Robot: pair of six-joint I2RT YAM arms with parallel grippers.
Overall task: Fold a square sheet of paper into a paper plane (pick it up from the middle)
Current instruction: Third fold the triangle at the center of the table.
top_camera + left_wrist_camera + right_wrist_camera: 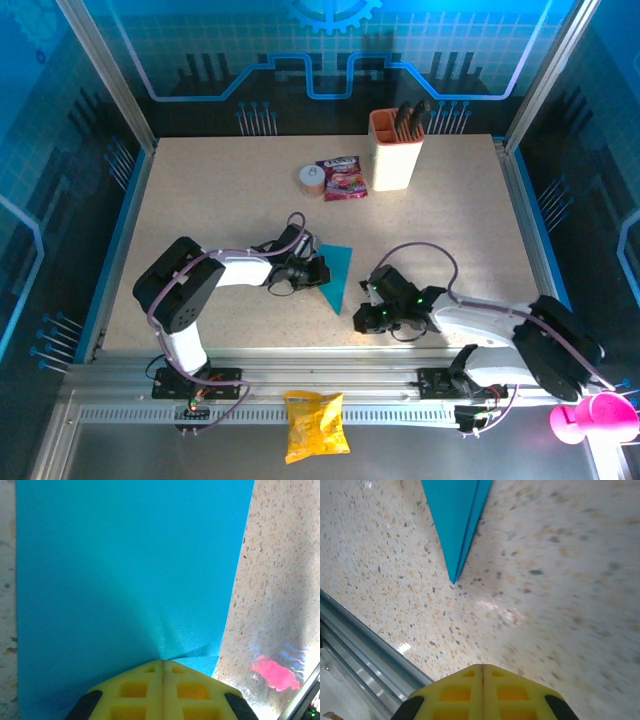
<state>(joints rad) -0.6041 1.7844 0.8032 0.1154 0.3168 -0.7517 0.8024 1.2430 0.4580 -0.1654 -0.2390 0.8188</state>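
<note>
The paper plane [337, 270] lies flat near the middle of the counter [450, 230], a narrow cyan-blue dart with its wide end toward the back wall and its point toward the arm bases. The counter is pale speckled stone-look laminate, glossy enough to catch window light and a pink reflection in the left wrist view.

The left arm [200, 280] reaches in from the left of the plane. The left jaws are closed, their yellow fingertips [145, 680] meeting in a thin seam with the tip against the blue sheet. Faint creases fan out from that spot and a small flap lifts just beside it. Whether a layer is nipped between them I cannot tell.

The right arm [480, 315] sits to the right of the plane. The right jaws are also closed, over bare counter, apart from the plane's point.

Well behind the plane stand a beige holder cup [393, 160], a pink-red snack packet [342, 178] and a small round tan thing [311, 178]. In front of the plane, past the aluminium rail [330, 365], lies a yellow crinkled snack bag [315, 425]. Blue panels [330, 50] printed with circuit lines and a gear enclose the cell.
</note>
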